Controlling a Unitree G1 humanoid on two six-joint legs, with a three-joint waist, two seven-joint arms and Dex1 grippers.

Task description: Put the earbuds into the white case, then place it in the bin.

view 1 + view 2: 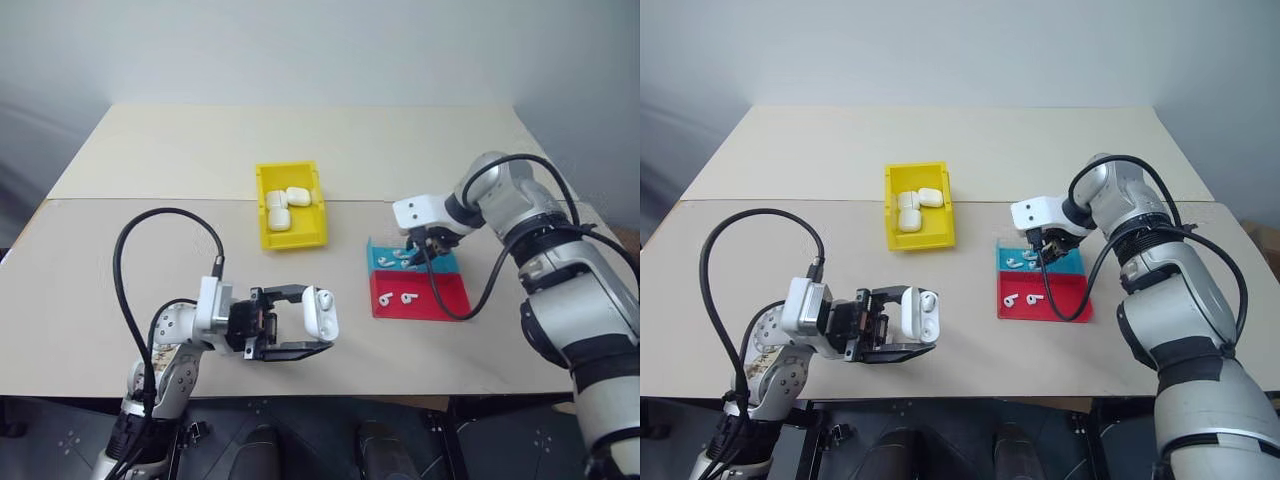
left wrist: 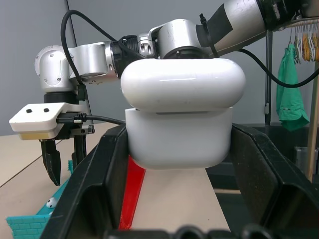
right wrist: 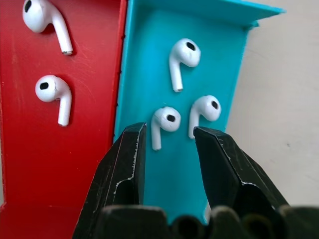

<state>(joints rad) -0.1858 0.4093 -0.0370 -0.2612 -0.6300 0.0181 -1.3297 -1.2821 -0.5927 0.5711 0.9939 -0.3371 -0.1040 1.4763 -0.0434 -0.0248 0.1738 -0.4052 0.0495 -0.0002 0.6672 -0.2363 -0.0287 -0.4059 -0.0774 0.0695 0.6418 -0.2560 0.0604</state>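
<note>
On the table (image 1: 150,260), the bin (image 1: 290,206) holds three cases; to its right, two trays lie touching, three earbuds (image 3: 184,57) in the farther, two in the nearer.

Head pair overlooks table (image 1: 150,300) (wrists close-up).

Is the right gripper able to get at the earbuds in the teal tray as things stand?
Probably yes. The right gripper hangs open just above the teal tray, its fingers either side of one of three earbuds lying loose and uncovered there. The other two lie close, so it might nudge them.
</note>
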